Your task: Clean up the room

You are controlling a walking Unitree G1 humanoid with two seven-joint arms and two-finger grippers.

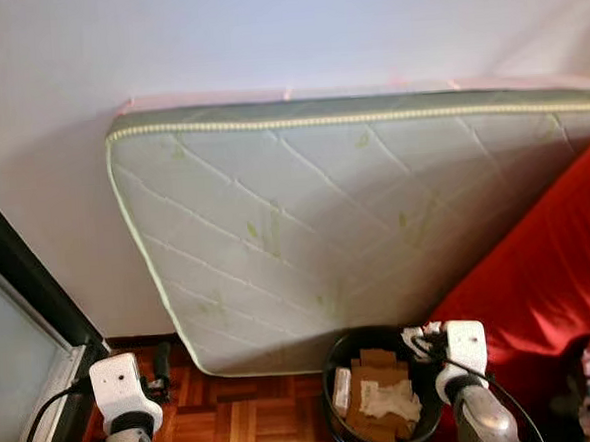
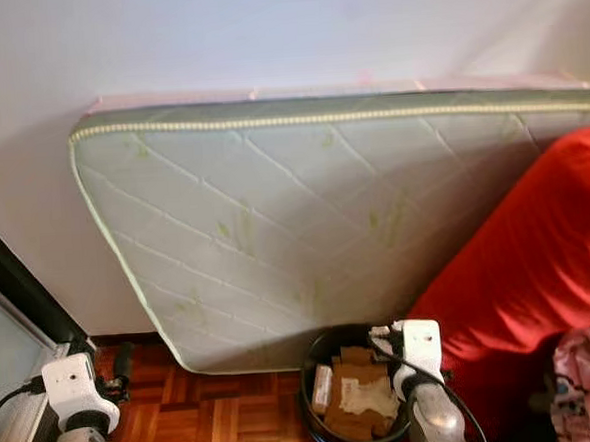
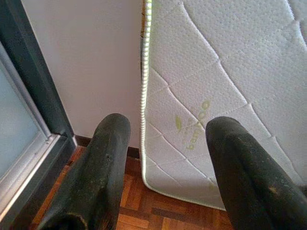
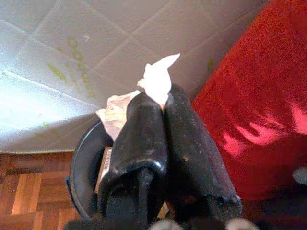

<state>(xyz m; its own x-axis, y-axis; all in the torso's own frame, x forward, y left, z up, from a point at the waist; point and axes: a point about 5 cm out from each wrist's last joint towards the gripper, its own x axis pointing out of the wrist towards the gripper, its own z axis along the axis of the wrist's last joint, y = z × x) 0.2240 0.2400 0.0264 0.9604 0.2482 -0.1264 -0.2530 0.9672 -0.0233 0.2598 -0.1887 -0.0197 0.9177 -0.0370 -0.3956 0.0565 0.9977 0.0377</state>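
Here the right gripper [image 4: 163,103] has its fingers pinched tight on a crumpled white tissue [image 4: 157,79], held above the black bin [image 1: 343,350]. The left gripper [image 3: 165,143] hangs spread wide, empty, near the mattress [image 1: 355,217].

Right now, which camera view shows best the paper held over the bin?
The right wrist view: the white paper sticks out between the shut fingers. In the eye views it looks small above the bin.

place: room in a home — bedroom-like | landmark: quilted mattress [image 1: 346,228] on edge against white wall | parquet floor [image 1: 247,424] below it | red-covered sofa [image 1: 549,276] beside — right | full waste bin [image 1: 381,396] at its foot
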